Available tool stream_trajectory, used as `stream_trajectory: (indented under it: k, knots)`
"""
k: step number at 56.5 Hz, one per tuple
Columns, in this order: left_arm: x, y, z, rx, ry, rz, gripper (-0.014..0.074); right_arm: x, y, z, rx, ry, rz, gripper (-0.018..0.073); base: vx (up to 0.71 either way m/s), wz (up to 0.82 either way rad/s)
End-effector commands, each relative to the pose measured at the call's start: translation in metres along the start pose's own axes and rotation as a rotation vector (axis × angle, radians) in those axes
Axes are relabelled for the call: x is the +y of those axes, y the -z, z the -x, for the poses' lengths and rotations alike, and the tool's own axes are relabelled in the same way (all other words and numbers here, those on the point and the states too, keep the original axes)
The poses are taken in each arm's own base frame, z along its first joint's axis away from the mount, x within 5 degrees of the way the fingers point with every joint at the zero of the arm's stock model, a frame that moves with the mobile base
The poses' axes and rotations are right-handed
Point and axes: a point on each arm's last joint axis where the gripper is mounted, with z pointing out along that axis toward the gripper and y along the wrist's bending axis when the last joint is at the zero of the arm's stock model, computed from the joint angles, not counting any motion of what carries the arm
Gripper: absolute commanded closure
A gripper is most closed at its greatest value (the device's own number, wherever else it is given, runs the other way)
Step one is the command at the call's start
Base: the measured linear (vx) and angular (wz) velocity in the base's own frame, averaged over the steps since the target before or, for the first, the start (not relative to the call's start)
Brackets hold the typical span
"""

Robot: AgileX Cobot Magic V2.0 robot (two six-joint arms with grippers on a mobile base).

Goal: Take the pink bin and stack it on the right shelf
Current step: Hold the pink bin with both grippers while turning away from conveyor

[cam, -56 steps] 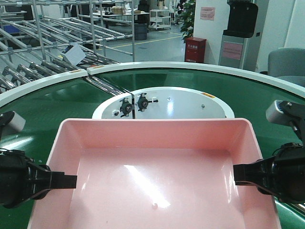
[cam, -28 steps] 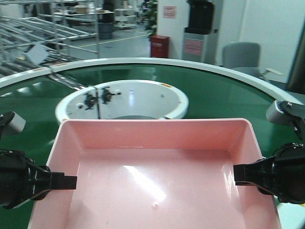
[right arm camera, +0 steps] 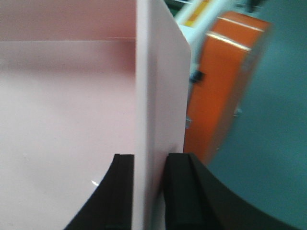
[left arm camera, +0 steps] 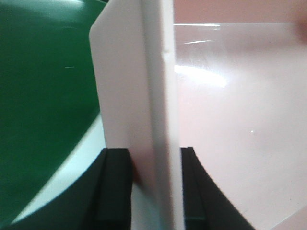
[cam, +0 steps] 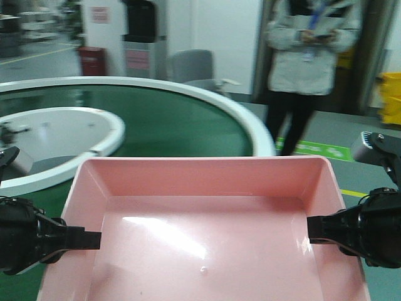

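At the left side wall of the shallow, pale-pink rectangular plastic bin (cam: pixel 207 182), the black left gripper (left arm camera: pixel 152 154) is pinched onto the wall. One finger sits inside the bin and the other outside, with the wall sandwiched between them. This grip on the thin wall is likely chosen because the tub is too wide for one arm to span.

The bin itself is empty and appears to be held level between the two arms, close in front of the robot. Behind the bin's far-left corner curve the green conveyor belt (cam: pixel 169 122) and its white inner ring (cam: pixel 69 128).

At the bin's right side wall, the black right gripper (right arm camera: pixel 149 160) mirrors the first, its fingers closed on that wall from both sides. The matched holds should stop the tub from tipping.

Past the bin's far-right corner a person in a pale jacket (cam: pixel 310 53) stands on the grey floor. The right wrist view shows a blurred orange box-like object (right arm camera: pixel 220 81) just outside the bin's right wall.

The dark metal shelf is not in view, so the bin probably has some carrying left before it can be set down.
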Motion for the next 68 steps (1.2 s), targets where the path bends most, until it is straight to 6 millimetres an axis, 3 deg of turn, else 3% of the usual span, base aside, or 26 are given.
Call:
stream_trajectory:
  k: [1, 34, 68]
  knots:
    - [-0.0159, 0.0113, 0.0060, -0.045, 0.023, -0.084, 0.0598, 0.0071, 0.0158, 0.0166, -0.160, -0.018, 0.051, 0.0568, -0.11, -0.89]
    - [-0.0161, 0.0116, 0.0059, -0.045, 0.023, -0.085, 0.0598, 0.0072, 0.0160, 0.0140, -0.133, -0.020, 0.051, 0.0568, 0.00, -0.80]
    - [-0.0161, 0.0116, 0.0060, -0.046, 0.023, -0.084, 0.0598, 0.0072, 0.0160, 0.0139, -0.132, -0.020, 0.052, 0.0568, 0.19, -0.44]
